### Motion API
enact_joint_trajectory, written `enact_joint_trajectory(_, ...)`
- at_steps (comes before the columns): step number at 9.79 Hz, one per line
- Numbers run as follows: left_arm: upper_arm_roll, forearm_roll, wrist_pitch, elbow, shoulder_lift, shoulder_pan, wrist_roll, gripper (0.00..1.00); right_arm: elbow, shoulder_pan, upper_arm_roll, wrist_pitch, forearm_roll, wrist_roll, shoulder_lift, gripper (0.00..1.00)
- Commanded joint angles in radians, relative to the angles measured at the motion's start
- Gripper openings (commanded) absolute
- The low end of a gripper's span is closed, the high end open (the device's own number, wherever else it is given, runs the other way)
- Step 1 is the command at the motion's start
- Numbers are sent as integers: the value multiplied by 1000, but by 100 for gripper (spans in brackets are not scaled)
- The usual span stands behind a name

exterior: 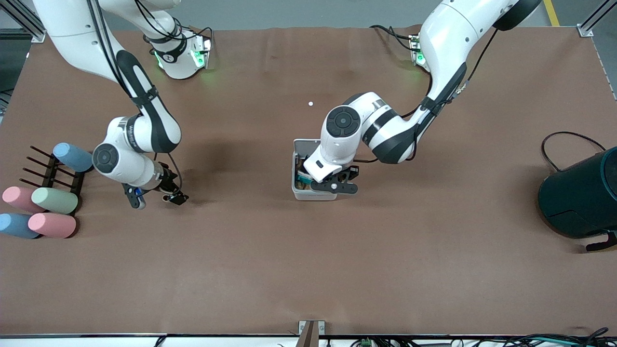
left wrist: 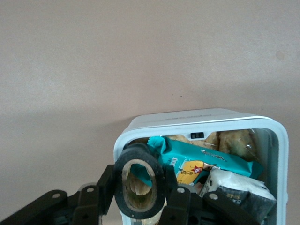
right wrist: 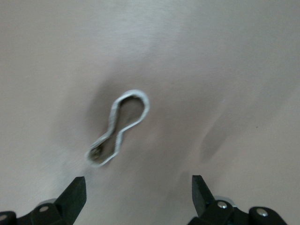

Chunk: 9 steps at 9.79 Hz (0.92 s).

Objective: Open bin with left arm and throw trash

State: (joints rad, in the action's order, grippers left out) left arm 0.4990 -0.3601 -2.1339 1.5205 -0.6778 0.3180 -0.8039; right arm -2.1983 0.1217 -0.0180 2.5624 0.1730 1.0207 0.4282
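Observation:
The bin (exterior: pixel 308 195), a small white-grey box, stands mid-table with its top open; the left wrist view shows its rim (left wrist: pixel 197 119) and a teal packet (left wrist: pixel 201 157) and other wrappers inside. My left gripper (exterior: pixel 333 185) is over the bin's open top, on the side nearer the front camera. In its wrist view it (left wrist: pixel 139 187) is shut on the black tape roll (left wrist: pixel 118 187). My right gripper (exterior: pixel 156 197) hangs low over the table toward the right arm's end, open and empty (right wrist: pixel 137 185). The pale twisted rubber band (right wrist: pixel 117 129) lies on the mat just ahead of its fingertips. The black packet is in the bin.
Pastel cylinders (exterior: pixel 53 200) and a black rack (exterior: pixel 48 173) sit at the right arm's end. A large dark teal round container (exterior: pixel 578 197) with a cable stands at the left arm's end. A tiny white bit (exterior: pixel 311 103) lies farther from the front camera than the bin.

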Motion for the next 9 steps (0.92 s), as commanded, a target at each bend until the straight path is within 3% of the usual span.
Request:
enact_joint_trajectory(1, -3, -36, -1, -5, -25, 3, -20, 99, -31, 18, -25, 38, -18, 55, -7, 99)
enact_joint_trajectory(3, -3, -34, 2, -11, -16, 1, -20, 100, -26, 50, -71, 100, -18, 128, 27, 99)
enact_joint_trajectory(5, 0, -23, 43, -17, 24, -14, -11, 100, -23, 50, -76, 104, -18, 131, 29, 99)
enact_joint_trajectory(8, 6, 54, 300, -138, 128, -26, -6, 100, 21, 52, -74, 104, -17, 180, 30, 99)
enact_joint_trajectory(9, 7, 91, 308, -135, 194, -96, -6, 100, 38, 62, -74, 104, -17, 202, 30, 99)
